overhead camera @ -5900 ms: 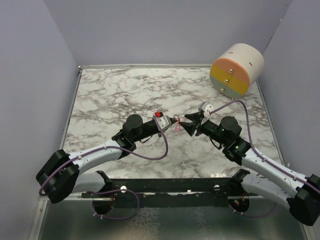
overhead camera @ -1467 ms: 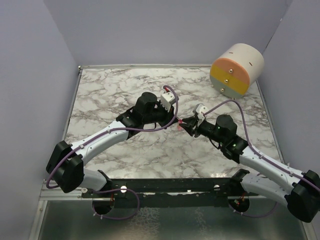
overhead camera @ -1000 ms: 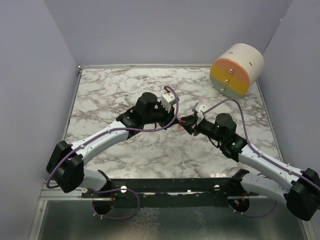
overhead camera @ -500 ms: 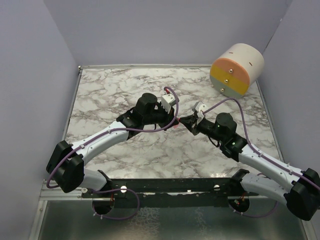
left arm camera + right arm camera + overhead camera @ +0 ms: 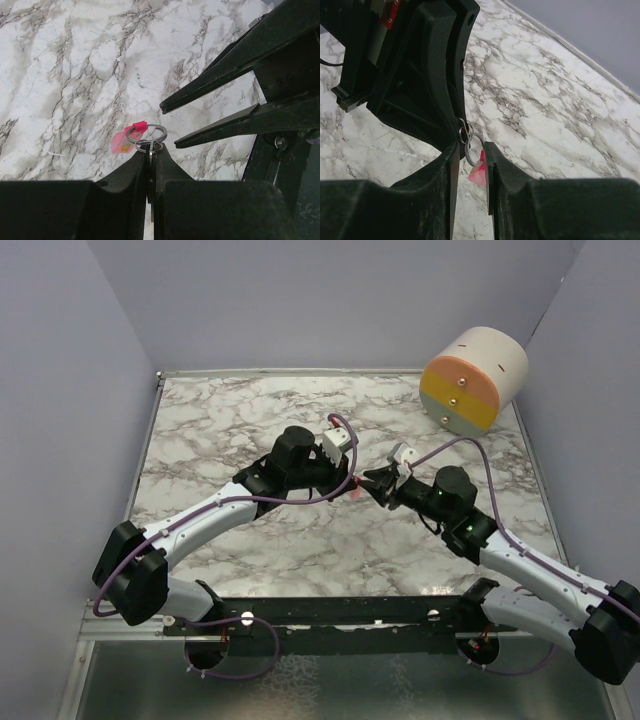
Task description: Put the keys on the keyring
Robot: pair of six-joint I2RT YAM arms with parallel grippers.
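My left gripper (image 5: 350, 478) is shut on a thin silvery key shaft (image 5: 150, 156), held edge-on between its jaws (image 5: 151, 150); the key's dark head is hidden. A small ring (image 5: 148, 146) at the shaft's top overlaps the keyring's larger metal ring (image 5: 146, 133), and they look linked. The pink tag (image 5: 122, 141) hangs from that ring above the marble. My right gripper (image 5: 366, 480) faces the left one tip to tip, open. Its fingers straddle the larger ring (image 5: 474, 149), with the pink tag (image 5: 478, 173) below and the right gripper (image 5: 471, 145) not clamped.
A cream drum (image 5: 475, 378) with pastel bands lies on its side at the back right corner. Lilac walls close in the marble table (image 5: 230, 430) on the left, back and right. Both arms meet near the table's middle.
The right gripper has edged slightly up and left towards the left fingertips and now straddles the ring. The left arm has held still over the last second and a half.
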